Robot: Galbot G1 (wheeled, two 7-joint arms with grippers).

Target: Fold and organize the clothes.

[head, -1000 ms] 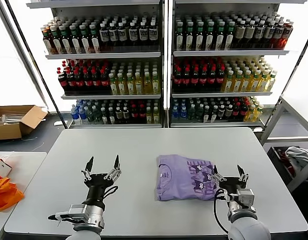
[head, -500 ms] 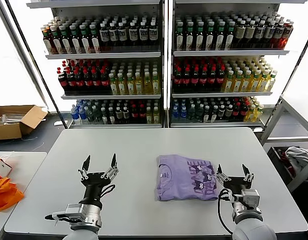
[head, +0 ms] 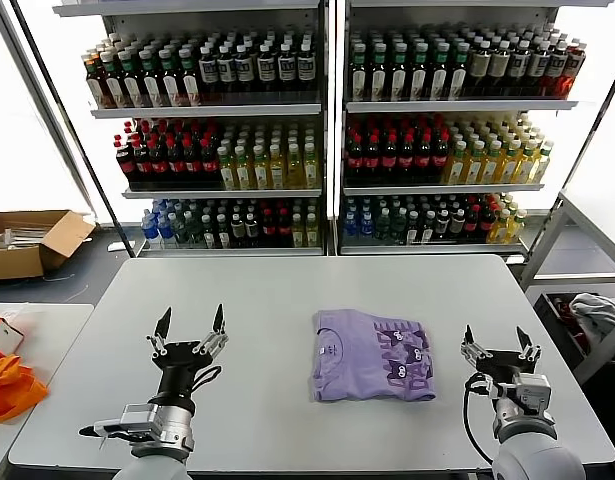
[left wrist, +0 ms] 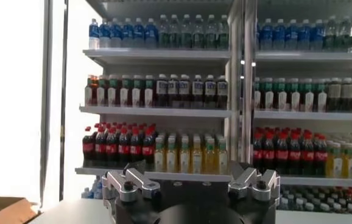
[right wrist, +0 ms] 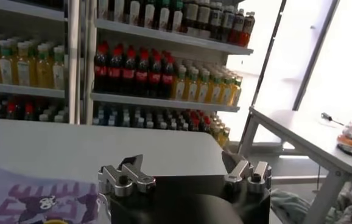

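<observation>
Since the lavender T-shirt [head: 372, 356] already lies as a compact, roughly square bundle on the bench [head: 287, 300], collar toward the left and the darker purple print showing on its right half, I judge the folding essentially done; what may be left is only tidying or placing it, and nothing here tells me where it would go. It sits right of the bench's centre and toward the near edge, flat, its edges fairly even, with a small ripple along the near hem. My left end effector [head: 190, 332] stands spread wide over bare bench, well apart from the shirt and to the left of it, gripping nothing. My right end effector [head: 500, 345] is likewise fully spread and empty, near the shirt's right edge but clear of it, with bare surface between; its wrist view catches only the printed corner of the fabric [right wrist: 36, 201]. Counting what is here: one T-shirt, two end effectors, one bench. Off to the far left I see one cardboard box [head: 32, 243] on the floor, and one orange fabric bag [head: 9, 385] on a side table. Behind the bench stand two shelving bays [head: 327, 130], each with four visible rows of bottles, too many to count singly.
</observation>
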